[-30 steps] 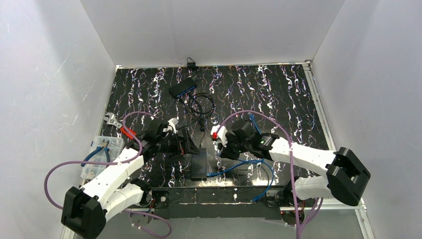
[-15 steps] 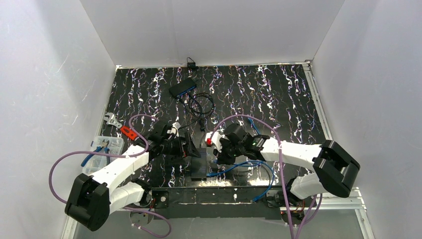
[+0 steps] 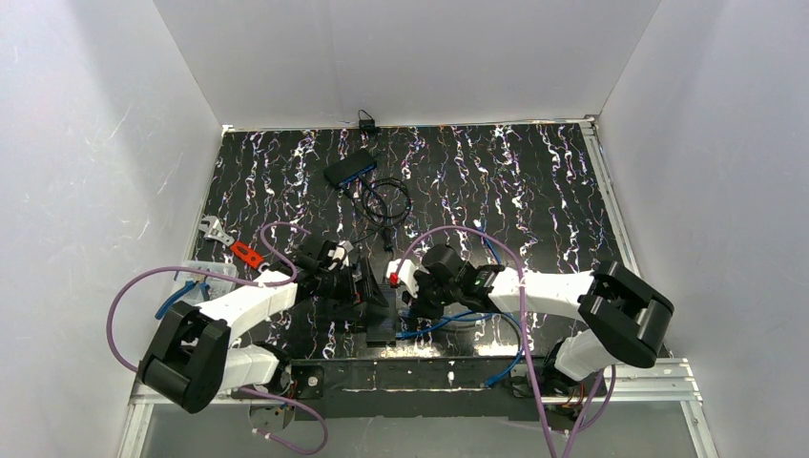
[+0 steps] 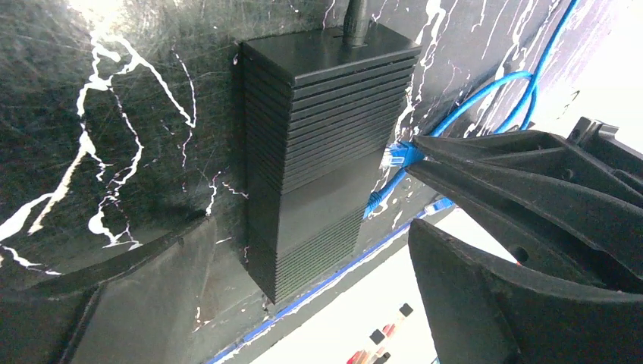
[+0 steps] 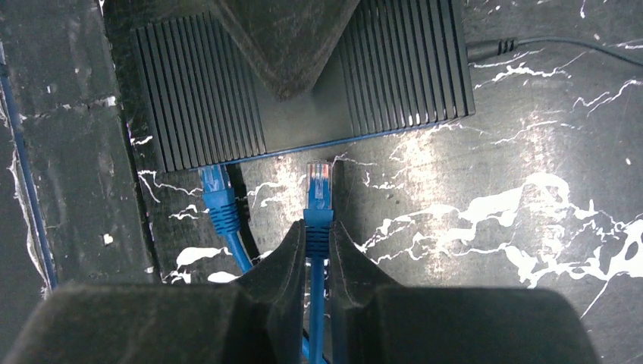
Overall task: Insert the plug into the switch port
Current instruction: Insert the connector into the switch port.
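Observation:
The switch (image 3: pixel 382 322) is a black ribbed box near the table's front edge. My left gripper (image 3: pixel 367 286) stands open astride it, one finger on each side of the switch (image 4: pixel 318 152). My right gripper (image 5: pixel 317 229) is shut on the blue plug (image 5: pixel 318 186), gripping its boot. The plug's clear tip points at the port side of the switch (image 5: pixel 303 83) and stops a short gap from it. Left of it, another blue plug (image 5: pixel 216 189) sits in a port. The held plug (image 4: pixel 394 155) also shows in the left wrist view, beside the switch.
A second dark box (image 3: pixel 349 168) with coiled black cables (image 3: pixel 386 200) lies at the back. A clear tool box (image 3: pixel 196 286), a red item (image 3: pixel 246 254) and a wrench (image 3: pixel 215 232) sit at the left. Blue cable (image 3: pixel 477 320) loops to the right of the switch.
Both arms have closed in on the switch. The left gripper has moved right over it. The right gripper has carried the plug left, towards the port side.

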